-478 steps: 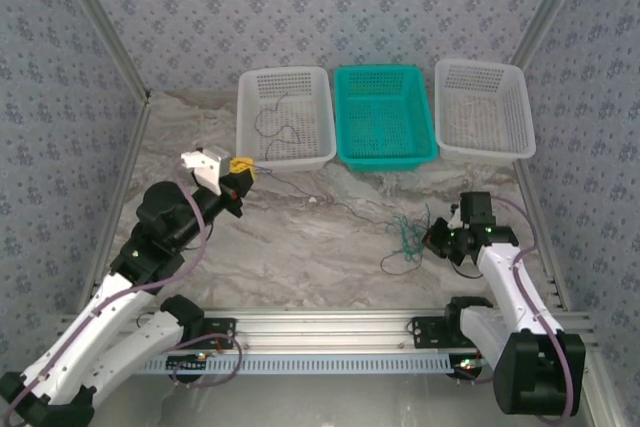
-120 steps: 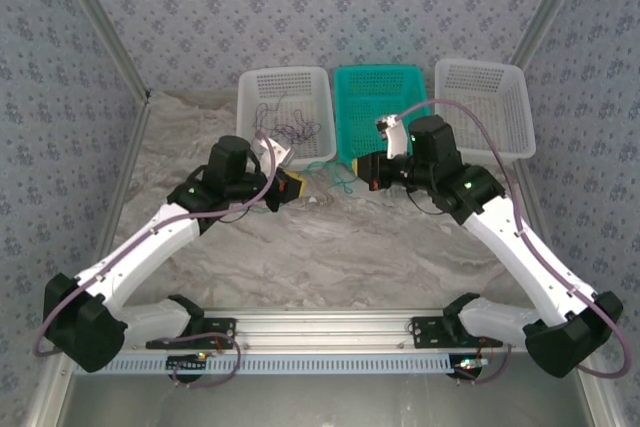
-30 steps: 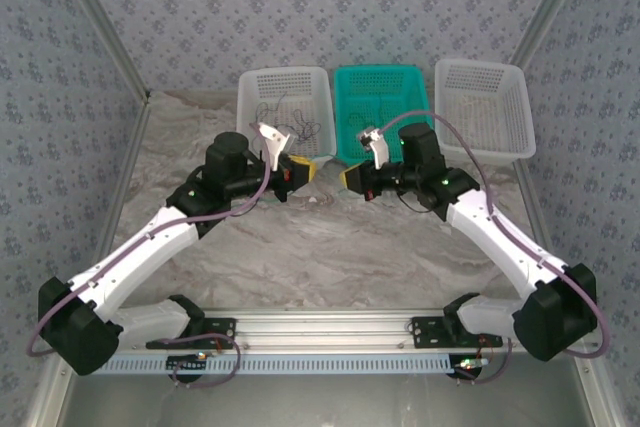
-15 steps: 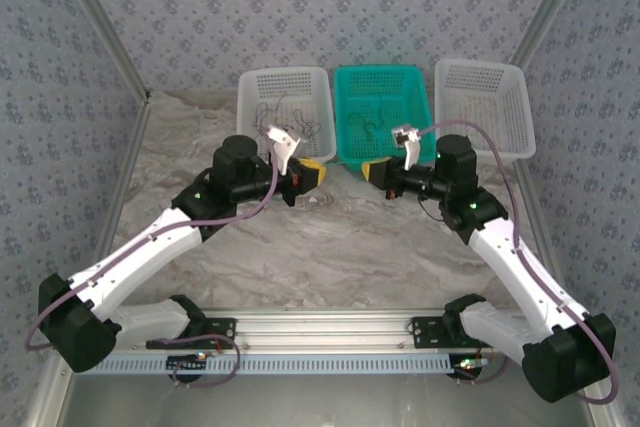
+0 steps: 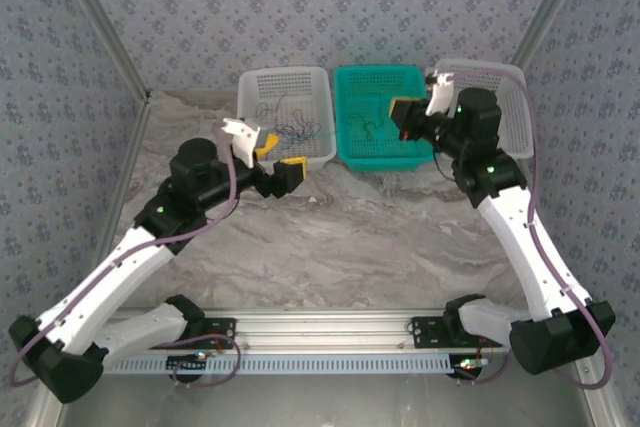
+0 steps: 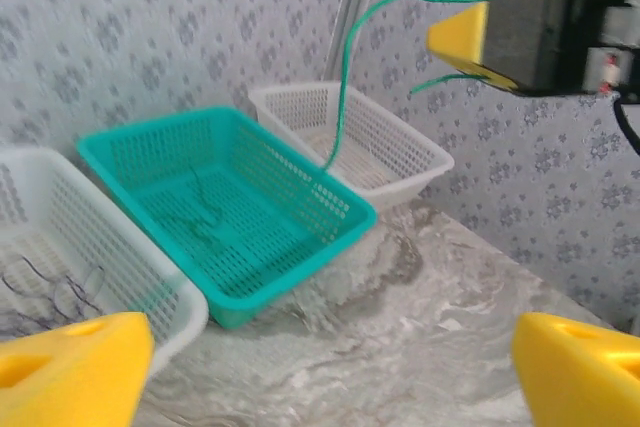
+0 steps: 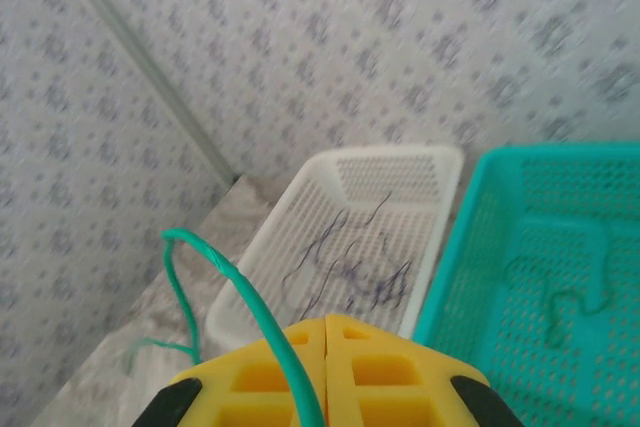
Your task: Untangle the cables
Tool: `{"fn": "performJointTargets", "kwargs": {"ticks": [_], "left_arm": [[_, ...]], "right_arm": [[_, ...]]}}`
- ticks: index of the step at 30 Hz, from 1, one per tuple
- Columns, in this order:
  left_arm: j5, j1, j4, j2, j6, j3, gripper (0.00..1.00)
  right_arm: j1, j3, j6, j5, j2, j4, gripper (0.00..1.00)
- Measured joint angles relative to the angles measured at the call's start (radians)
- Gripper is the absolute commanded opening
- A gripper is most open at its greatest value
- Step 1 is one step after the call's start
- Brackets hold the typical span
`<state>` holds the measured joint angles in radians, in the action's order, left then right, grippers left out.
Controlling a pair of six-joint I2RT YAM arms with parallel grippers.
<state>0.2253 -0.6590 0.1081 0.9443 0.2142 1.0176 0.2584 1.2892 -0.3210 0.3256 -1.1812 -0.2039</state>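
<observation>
Three baskets sit side by side along the table's 12 o'clock edge: the left white basket, the teal basket and the right white basket. The right gripper hangs over the teal basket's 3 o'clock side. Its yellow pads are pressed together on the green cable, which droops in a loose arc toward that basket's rim; where its end lands I cannot tell. The left gripper hovers at the left white basket's 6 o'clock edge, jaws spread wide. Dark grey wires lie in the left white basket, and a teal-blue wire lies in the teal one. From 3 through 6 to 9 o'clock the marble top lies open between the two arms.
</observation>
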Motion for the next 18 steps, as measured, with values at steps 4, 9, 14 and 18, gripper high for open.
{"fn": "performJointTargets", "kwargs": {"ticks": [4, 9, 14, 18], "left_arm": [[-0.035, 0.0, 0.016, -0.08, -0.007, 0.0, 0.99], [-0.063, 0.0, 0.043, -0.138, -0.007, -0.016, 0.99], [-0.085, 0.0, 0.072, -0.167, -0.004, -0.065, 1.0], [-0.101, 0.0, 0.106, -0.182, -0.004, -0.08, 0.99]], "right_arm": [[-0.058, 0.138, 0.0, -0.076, -0.089, -0.026, 0.0], [-0.122, 0.316, -0.001, -0.19, -0.247, -0.066, 0.0], [-0.173, 0.395, -0.001, -0.29, -0.382, -0.101, 0.0], [-0.206, 0.399, -0.001, -0.341, -0.473, -0.13, 0.0]]}}
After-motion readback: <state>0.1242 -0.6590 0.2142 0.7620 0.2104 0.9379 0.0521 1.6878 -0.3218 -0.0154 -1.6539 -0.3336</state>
